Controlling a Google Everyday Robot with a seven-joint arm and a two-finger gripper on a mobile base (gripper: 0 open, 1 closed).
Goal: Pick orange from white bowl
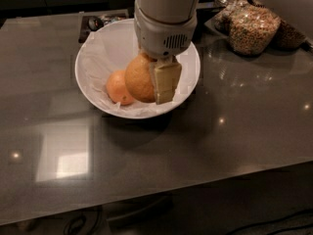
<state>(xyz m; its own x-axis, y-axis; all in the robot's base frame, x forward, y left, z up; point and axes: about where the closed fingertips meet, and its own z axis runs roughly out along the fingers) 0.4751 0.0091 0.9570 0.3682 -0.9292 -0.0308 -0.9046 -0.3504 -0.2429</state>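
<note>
the smooth, oval, pale orange (138, 80) is over the middle of the glossy round white bowl (83, 80) with crinkled paper lining, pinched by the gripper (150, 84), a blocky cream finger (165, 82) on its right side. a rounder, deeper fruit (117, 88) lies just left, partly hidden. grain-filled clear jars (250, 29) stand far right on the dark shiny table (220, 146).
</note>
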